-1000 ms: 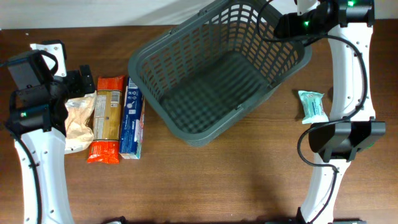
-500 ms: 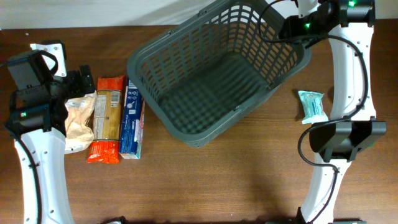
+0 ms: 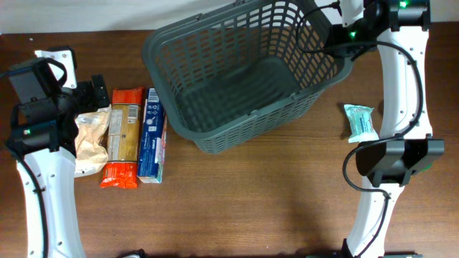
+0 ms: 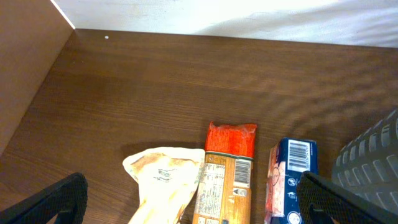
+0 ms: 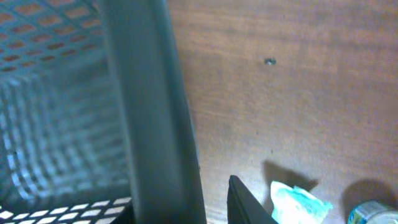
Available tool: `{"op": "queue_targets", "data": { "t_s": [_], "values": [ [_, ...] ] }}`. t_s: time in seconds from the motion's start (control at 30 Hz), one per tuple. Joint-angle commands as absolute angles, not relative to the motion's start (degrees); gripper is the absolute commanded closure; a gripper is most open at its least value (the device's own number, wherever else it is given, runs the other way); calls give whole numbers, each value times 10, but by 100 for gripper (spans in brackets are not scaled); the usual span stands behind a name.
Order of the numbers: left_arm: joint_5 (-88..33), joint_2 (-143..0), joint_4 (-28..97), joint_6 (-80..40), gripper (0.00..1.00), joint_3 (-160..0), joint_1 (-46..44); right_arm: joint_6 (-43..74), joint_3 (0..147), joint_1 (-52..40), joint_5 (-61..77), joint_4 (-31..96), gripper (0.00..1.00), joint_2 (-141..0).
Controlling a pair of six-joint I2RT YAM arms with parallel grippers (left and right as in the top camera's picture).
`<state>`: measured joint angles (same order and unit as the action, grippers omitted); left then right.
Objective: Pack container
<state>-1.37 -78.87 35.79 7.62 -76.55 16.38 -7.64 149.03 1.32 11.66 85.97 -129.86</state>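
The container [image 3: 237,132], a large dark grey lattice basket, stands at the back centre of the table. My right gripper [image 3: 343,37] is shut on its far right rim; in the right wrist view the rim [image 5: 155,112] fills the gap between the jaws [image 5: 186,211]. My left gripper [image 3: 90,93] is open and empty at the left, high above a beige bag [image 3: 91,136], an orange package [image 3: 123,136] and a blue box [image 3: 151,140] lying side by side. The left wrist view shows the bag [image 4: 165,180], package [image 4: 227,174] and box [image 4: 289,180] between the open jaws [image 4: 193,208].
A teal packet [image 3: 359,122] lies on the table at the right, beside the right arm. It also shows in the right wrist view [image 5: 298,202], with a small round can [image 5: 373,213] beside it. A white wall runs along the table's back edge.
The container has swung clockwise with my right gripper on its rim; its left end moved toward the back and it now lies more square to the table. The left arm has not moved.
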Motion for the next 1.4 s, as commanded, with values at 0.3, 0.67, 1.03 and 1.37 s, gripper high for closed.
{"op": "queue_targets", "data": {
  "t_s": [0.3,0.67,1.03,1.37],
  "values": [
    [-22,-791,357,71,1,-776,167,4,1486,39,51,912,75,-1306],
    [-22,-791,357,71,1,-776,167,63,1486,37,57,961,76,-1306],
    [-22,-791,357,71,1,-776,167,138,1486,-2,66,973,75,-1303],
    [-22,-791,357,71,1,-776,167,186,1486,-30,66,972,76,-1303]
  ]
}}
